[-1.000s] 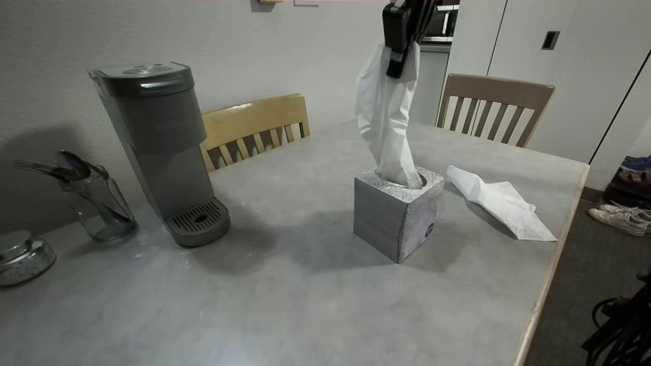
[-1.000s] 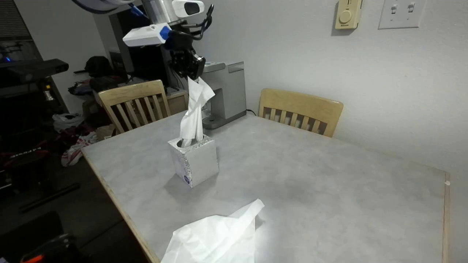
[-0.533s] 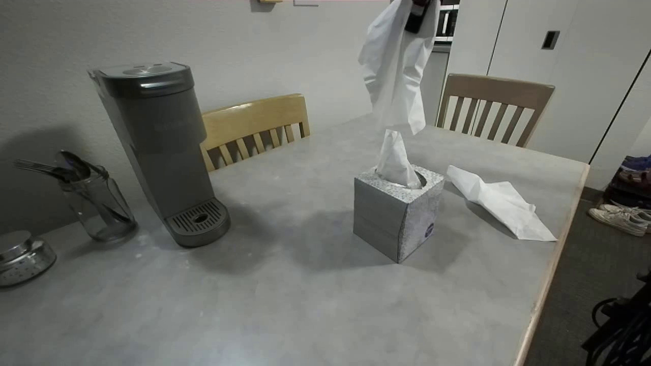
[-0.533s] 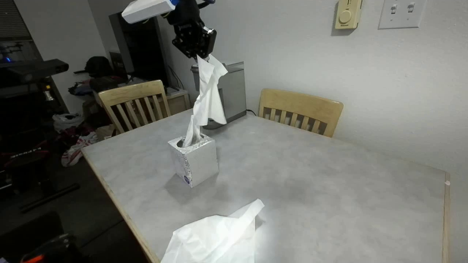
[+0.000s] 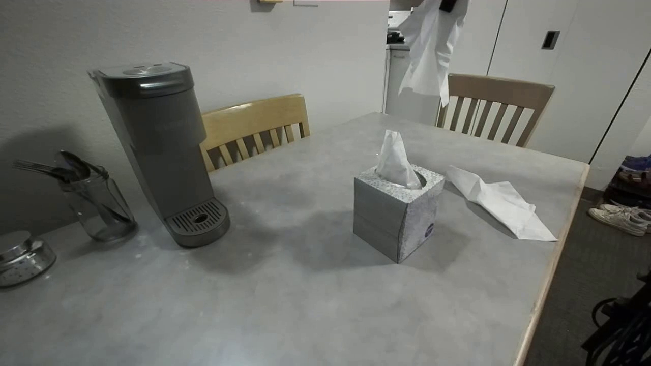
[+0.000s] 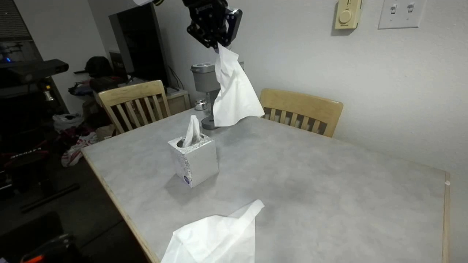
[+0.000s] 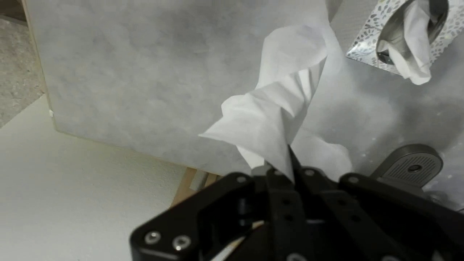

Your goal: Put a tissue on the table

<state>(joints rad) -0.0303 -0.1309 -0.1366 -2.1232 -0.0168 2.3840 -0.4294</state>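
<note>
My gripper is shut on a white tissue, which hangs from the fingertips in the air above the table. In an exterior view only a dark fingertip shows at the top edge, with the held tissue below it. In the wrist view the tissue spreads out from the gripper and partly hides the fingertips. The tissue box stands upright on the table, with another tissue sticking out of its opening. A separate tissue lies crumpled on the table near the edge.
A grey coffee machine stands near the wall, behind the held tissue in an exterior view. A glass jar with cutlery and a small metal-lidded jar stand beside it. Wooden chairs stand at the table's edges.
The gripper has risen and moved sideways away from the box. The held tissue has come fully out of the box and hangs free. A fresh tissue now sticks up from the opening.
</note>
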